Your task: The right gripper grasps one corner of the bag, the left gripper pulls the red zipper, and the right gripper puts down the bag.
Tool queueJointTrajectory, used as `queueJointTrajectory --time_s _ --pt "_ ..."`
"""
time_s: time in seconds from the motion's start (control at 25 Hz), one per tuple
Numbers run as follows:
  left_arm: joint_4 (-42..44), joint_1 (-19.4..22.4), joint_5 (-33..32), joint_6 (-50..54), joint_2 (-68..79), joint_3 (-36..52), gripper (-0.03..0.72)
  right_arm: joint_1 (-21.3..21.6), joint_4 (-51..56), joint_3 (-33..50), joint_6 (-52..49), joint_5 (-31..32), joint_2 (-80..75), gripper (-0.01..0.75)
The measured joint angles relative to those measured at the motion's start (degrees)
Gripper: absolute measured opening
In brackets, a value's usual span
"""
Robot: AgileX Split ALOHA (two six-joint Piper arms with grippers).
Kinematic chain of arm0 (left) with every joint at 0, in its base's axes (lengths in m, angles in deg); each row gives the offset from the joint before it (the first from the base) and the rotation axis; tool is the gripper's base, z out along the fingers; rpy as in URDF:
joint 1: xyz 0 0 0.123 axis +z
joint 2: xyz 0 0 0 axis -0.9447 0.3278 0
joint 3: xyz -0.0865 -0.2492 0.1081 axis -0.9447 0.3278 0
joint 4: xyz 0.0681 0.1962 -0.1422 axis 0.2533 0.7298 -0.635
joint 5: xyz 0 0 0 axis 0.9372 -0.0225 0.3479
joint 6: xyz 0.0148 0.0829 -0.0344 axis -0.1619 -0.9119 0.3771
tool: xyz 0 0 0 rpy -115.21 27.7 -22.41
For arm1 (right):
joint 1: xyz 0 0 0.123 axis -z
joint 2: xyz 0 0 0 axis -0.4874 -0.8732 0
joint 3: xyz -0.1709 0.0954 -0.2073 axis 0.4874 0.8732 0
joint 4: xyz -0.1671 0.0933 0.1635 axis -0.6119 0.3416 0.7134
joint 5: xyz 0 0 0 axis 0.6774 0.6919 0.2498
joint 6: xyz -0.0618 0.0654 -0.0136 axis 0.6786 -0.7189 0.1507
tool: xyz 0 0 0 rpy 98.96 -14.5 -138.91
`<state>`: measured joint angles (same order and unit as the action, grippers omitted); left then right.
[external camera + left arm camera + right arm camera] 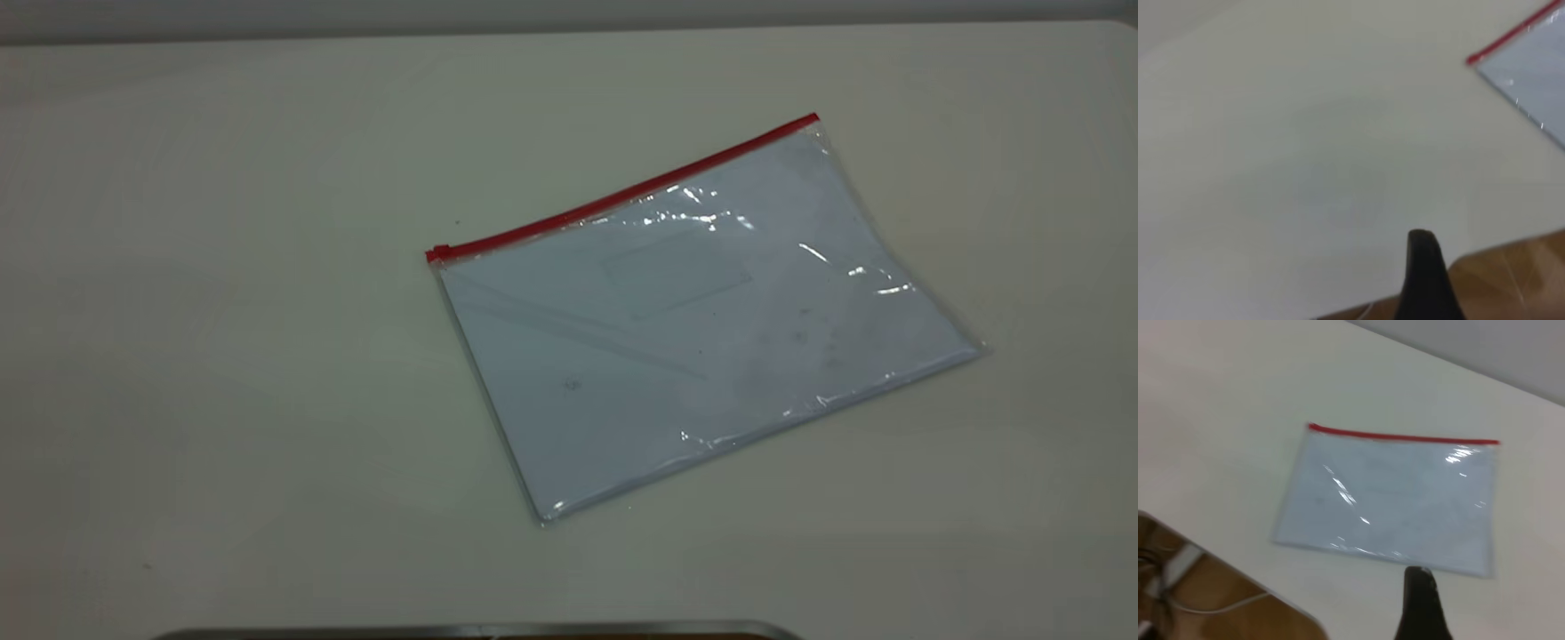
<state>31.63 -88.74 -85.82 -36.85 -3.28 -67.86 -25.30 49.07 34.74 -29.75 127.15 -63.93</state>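
One clear plastic bag [702, 329] is laid flat on the pale table [222, 356], right of centre, turned at an angle. White sheets and a faint label patch are seen inside. Its red zipper [622, 191] is run along the far edge, slider at the left end. Both grippers are open; nothing is held.

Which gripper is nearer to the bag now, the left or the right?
Probably right. The right gripper hangs near the bag's plain long edge; the left gripper sits farther off, beyond the red zipper's slider end.
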Motion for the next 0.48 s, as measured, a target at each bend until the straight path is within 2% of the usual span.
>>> queueJointTrajectory --time_s 0.32,0.48 --pt "0.0 0.0 0.0 0.0 -0.2 5.5 0.588 0.0 -12.4 8.0 -9.3 -4.5 9.5 0.562" --pt "0.0 0.0 0.0 0.0 -0.2 7.5 0.588 0.0 -17.1 10.8 -12.9 -4.8 10.4 0.562"
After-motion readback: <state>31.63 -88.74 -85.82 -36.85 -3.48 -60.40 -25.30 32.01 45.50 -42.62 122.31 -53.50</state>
